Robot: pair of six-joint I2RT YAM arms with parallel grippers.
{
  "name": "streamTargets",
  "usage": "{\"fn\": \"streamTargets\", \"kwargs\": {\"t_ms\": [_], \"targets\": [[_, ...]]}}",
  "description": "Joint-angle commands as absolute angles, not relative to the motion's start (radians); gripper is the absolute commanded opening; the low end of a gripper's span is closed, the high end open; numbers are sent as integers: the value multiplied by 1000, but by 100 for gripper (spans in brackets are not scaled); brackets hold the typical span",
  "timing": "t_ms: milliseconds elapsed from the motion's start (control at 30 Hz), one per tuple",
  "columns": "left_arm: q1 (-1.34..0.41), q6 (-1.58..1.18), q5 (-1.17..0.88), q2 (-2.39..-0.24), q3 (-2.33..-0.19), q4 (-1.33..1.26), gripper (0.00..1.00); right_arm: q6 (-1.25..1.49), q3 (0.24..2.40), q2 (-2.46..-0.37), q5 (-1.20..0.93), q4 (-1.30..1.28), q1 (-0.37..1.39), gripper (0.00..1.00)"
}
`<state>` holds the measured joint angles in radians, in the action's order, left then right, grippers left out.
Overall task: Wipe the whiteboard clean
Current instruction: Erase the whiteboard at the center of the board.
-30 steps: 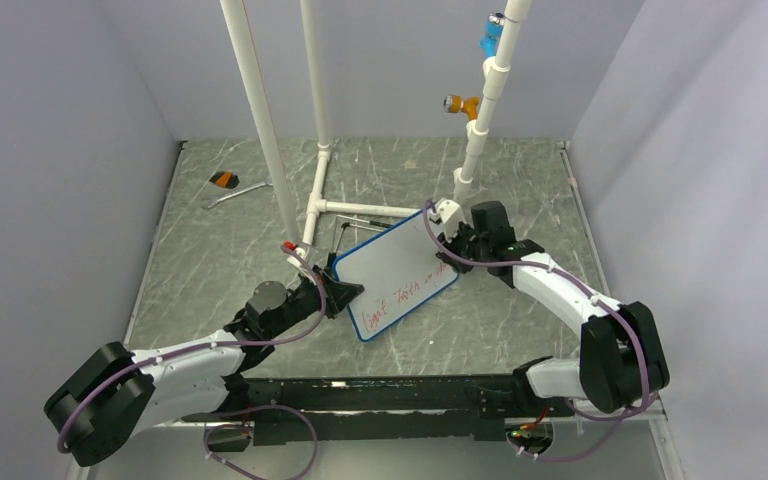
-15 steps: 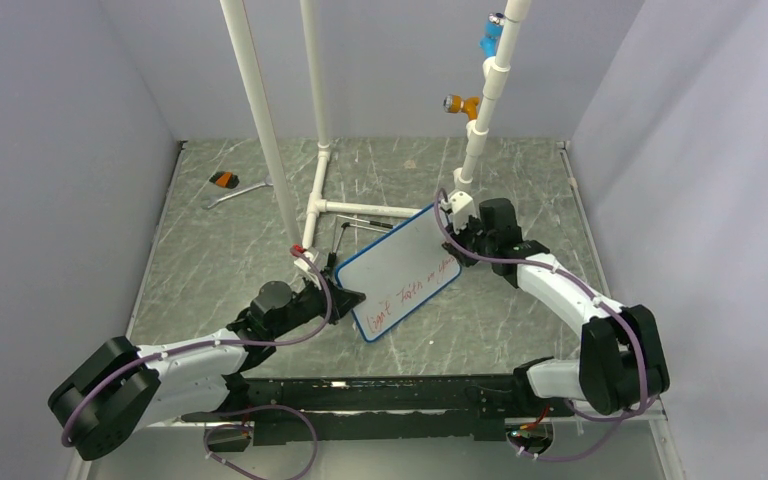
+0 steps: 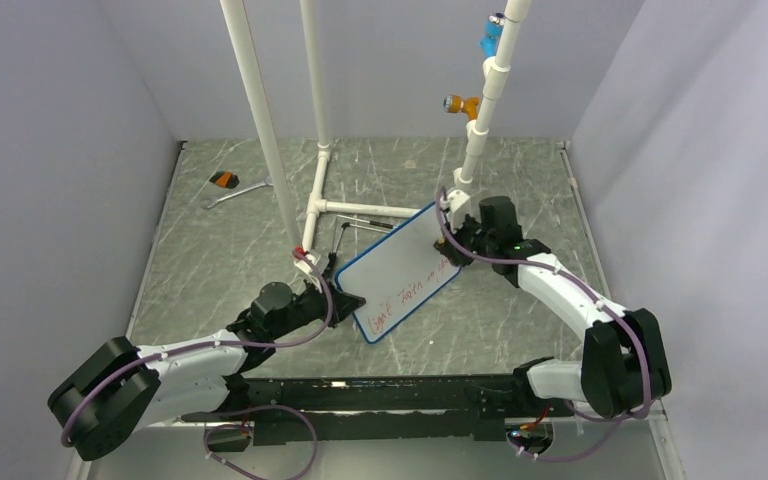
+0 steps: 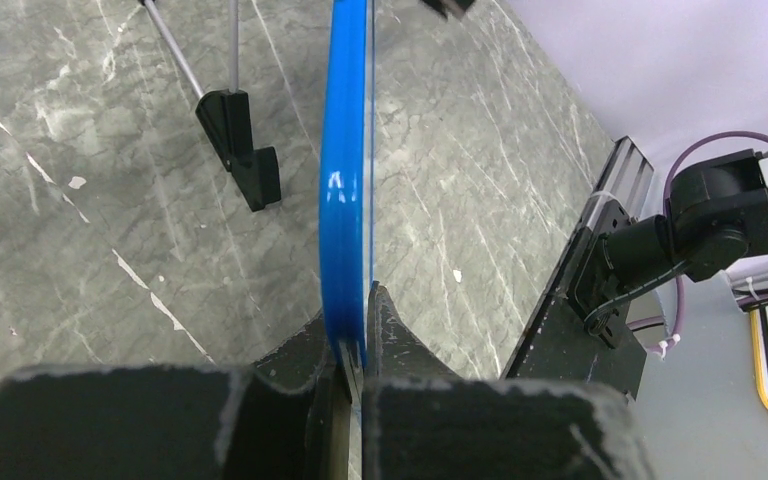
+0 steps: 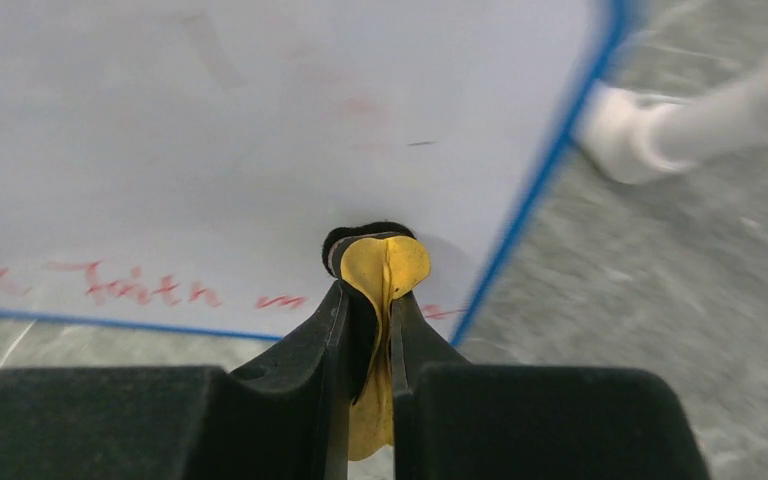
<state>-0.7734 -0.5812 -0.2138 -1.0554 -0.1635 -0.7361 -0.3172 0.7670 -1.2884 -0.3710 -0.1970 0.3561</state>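
While the left gripper (image 3: 346, 296) is clamped shut on the blue frame about midway along the left short edge of the whiteboard (image 3: 400, 270), the board is held on a tilt over the middle of the table (image 3: 210, 260), its white face turned toward the right arm. The right gripper (image 5: 368, 310) is pinched tight on a folded yellow cloth (image 5: 385, 268), whose tip meets the face close to the right edge, just above the line of red writing (image 5: 130, 290). Most of that writing runs along the lower edge and looks unwiped, so much of the job seems left to do. To do the stroke well, the right arm should probably drop the cloth onto the letters and sweep along them toward the left gripper, pressing evenly. Since the board is gripped at the middle of one short edge only, a hard push could twist it in the clamp; light, steady pressure looks safest. The white pipe (image 5: 680, 140) just beyond the right edge wants a clear berth.
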Motion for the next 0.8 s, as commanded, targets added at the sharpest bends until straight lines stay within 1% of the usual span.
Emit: {"fn": "streamTargets", "kwargs": {"t_ms": [0,67,167,233,300,433,600,700,767], "targets": [[-788,-546,-295,-1053,-162,-725,0,-230,768,-1234,-325,-80,293,0],[-788,-544,-302,-1059,-165,-727,0,-250,776,-1235,-412,-104,292,0],[-788,-542,-316,-1072,-172,-729,0,-317,809,-1260,-634,-198,307,0],[-789,-541,-322,-1079,-181,-728,0,-335,831,-1264,-695,-233,342,0],[-789,-539,-326,-1086,-190,-718,0,-327,861,-1264,-669,-234,364,0],[-790,-554,-333,-1106,-201,-726,0,-257,934,-1286,-474,-194,341,0],[-793,-561,-339,-1120,-208,-730,0,-197,927,-1288,-285,-110,301,0],[-793,-556,-340,-1125,-219,-722,0,-201,936,-1305,-297,-130,296,0],[-793,-557,-338,-1127,-221,-723,0,-247,934,-1319,-422,-182,297,0]]}}
